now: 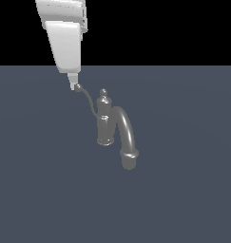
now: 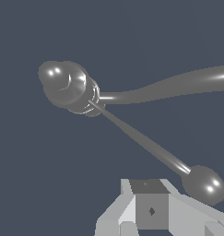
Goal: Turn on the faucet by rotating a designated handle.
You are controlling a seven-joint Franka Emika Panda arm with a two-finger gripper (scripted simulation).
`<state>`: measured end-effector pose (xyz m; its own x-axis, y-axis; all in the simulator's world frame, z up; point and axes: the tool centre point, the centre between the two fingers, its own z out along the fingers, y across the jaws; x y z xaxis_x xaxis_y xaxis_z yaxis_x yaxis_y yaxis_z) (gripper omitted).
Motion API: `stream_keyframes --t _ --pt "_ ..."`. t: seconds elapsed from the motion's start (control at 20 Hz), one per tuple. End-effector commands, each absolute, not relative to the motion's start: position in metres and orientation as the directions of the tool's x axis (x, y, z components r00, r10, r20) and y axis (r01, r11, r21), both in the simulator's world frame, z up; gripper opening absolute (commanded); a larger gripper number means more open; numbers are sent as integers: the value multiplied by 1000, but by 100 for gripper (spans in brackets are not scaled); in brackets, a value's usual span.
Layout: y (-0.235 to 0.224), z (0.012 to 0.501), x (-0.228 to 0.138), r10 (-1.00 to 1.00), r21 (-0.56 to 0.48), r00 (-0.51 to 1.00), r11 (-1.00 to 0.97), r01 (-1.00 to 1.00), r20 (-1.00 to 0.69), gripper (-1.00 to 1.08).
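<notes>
pincer [image 1: 74, 84] at handle [image 1: 88, 100] ball, lever slanting from faucet [image 1: 112, 128]

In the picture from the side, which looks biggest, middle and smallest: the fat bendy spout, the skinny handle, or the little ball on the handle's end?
Largest to smallest, as they look in the exterior view:
1. The spout, thick and arched.
2. The handle, about as long but much thinner.
3. The ball at its tip, right by the gripper.
</notes>
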<state>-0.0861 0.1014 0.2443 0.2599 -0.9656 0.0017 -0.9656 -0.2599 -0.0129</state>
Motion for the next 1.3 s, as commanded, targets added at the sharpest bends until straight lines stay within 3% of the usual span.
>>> stream_keyframes --t 0.0,0.6,0.7,1.25 --pt "88 243 -93 -968 -5 250 -250 -968 2 -100" --pt "51 242 -118 -967 0 256 -256 -967 0 -100" --pt "60 244 -116 -964 -7 266 -266 -964 0 -100" --pt "3 243 -101 -965 -3 261 -261 -965 0 -100"
